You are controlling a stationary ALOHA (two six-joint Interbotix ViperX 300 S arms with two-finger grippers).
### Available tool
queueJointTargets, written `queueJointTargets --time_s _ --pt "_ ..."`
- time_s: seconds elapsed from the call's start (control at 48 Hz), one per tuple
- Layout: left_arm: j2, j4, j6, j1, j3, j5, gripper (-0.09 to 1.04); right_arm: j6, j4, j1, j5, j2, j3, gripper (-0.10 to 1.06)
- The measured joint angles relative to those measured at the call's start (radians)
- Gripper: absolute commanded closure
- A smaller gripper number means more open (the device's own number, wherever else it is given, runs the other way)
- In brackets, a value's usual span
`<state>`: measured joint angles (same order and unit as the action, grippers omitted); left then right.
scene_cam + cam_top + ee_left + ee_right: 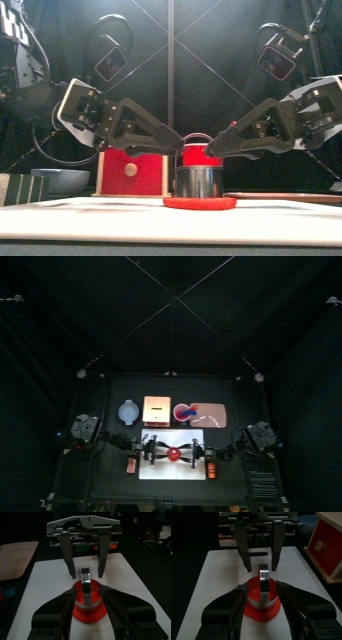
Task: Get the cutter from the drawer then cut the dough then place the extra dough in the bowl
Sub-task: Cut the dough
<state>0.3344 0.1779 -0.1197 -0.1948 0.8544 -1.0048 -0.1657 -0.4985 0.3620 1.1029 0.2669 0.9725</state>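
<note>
The round metal cutter with a wire handle (198, 181) stands upright on the flat red disc of dough (199, 203), in the middle of the white cutting board (154, 471), and both arms lean in over it from either side. The left hand (178, 148) and the right hand (218, 150) each have their jaws spread apart, straddling the cutter's top. From where I stand I can't say for sure whether the tips actually bear on it. The trouble I'd watch for is uneven pressure: if one hand pushes harder, the cutter could tilt and leave the ring only half cut. With the two hands so close together, they might also knock each other. Soft dough may stick in the cutter and come up with it. The blue-grey bowl with two small handles (60, 178) sits well apart, back left beside the pale wooden box with its red drawer front (134, 165), so the scrap has some way to travel. The board lies flat on the black bench (234, 391), and black curtains (171, 306) close the booth behind.
</note>
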Motion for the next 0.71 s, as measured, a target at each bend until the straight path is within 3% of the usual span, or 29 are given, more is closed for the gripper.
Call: queueJointTargets --time_s 0.479,0.708 --pt "-0.002 0.035 0.000 0.002 -0.026 0.066 0.15 -0.012 -0.025 0.002 -0.084 -0.009 -0.028 0.13" --pt "-0.002 0.025 -0.003 0.002 -0.029 0.069 0.16 -0.020 -0.074 0.000 -0.107 -0.035 -0.025 0.13"
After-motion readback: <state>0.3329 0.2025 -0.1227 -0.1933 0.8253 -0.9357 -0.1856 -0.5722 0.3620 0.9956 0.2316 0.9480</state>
